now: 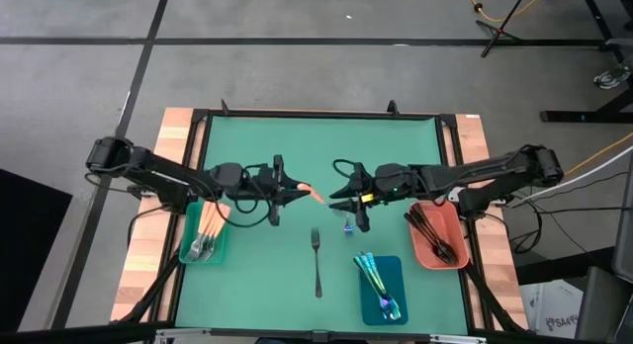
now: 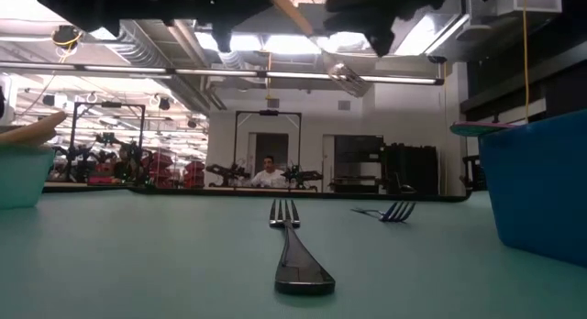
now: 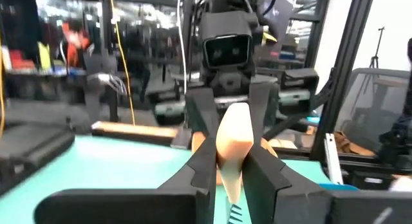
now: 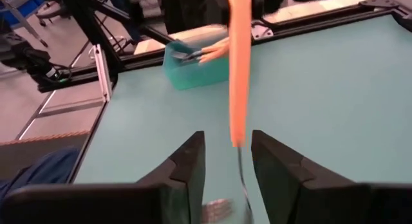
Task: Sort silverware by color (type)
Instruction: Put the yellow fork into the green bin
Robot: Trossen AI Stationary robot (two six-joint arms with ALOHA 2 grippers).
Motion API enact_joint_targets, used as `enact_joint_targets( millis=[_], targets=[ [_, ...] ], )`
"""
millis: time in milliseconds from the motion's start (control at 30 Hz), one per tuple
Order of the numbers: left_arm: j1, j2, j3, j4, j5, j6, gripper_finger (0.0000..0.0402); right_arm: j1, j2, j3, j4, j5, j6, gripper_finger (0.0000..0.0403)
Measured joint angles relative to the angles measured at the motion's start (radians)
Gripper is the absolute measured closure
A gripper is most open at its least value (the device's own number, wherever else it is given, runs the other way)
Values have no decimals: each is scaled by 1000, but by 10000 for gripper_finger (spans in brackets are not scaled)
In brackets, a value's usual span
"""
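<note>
Above the table's middle the left pincer (image 3: 228, 163) clamps an orange-handled fork (image 3: 233, 143) — the right wrist view shows the right pincer (image 4: 227, 161) parted around it. A black fork (image 1: 316, 260) lies near the front edge; teal tray (image 1: 220, 253), blue tray (image 1: 394, 275) and red tray (image 1: 455, 220) hold sorted pieces.

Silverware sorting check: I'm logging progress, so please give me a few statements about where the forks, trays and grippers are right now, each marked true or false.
1. The left gripper holds an orange-handled fork. True.
2. The right gripper is clamped on that fork. False: its fingers stand apart around the handle.
3. A dark fork lies loose on the green mat. True.
4. The salmon tray holds iridescent utensils. False: it holds dark ones; the iridescent ones lie in the blue tray.
5. The teal tray is empty. False: it holds orange-handled silverware.
</note>
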Motion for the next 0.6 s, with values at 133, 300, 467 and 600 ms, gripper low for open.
enact_joint_targets(
  millis=[133,300,467,600],
  targets=[
    [0,-108,0,-183,14,-86,358,0,-51,0,-86,0,-1,287],
    [15,-298,0,-491,134,-284,358,0,-69,0,-130,0,-1,287],
    [40,-499,0,-835,317,-597,358,0,-65,0,-151,8,-1,287],
    [50,-640,0,-1076,444,-795,357,0,-65,0,-150,11,-1,287]
  ],
)
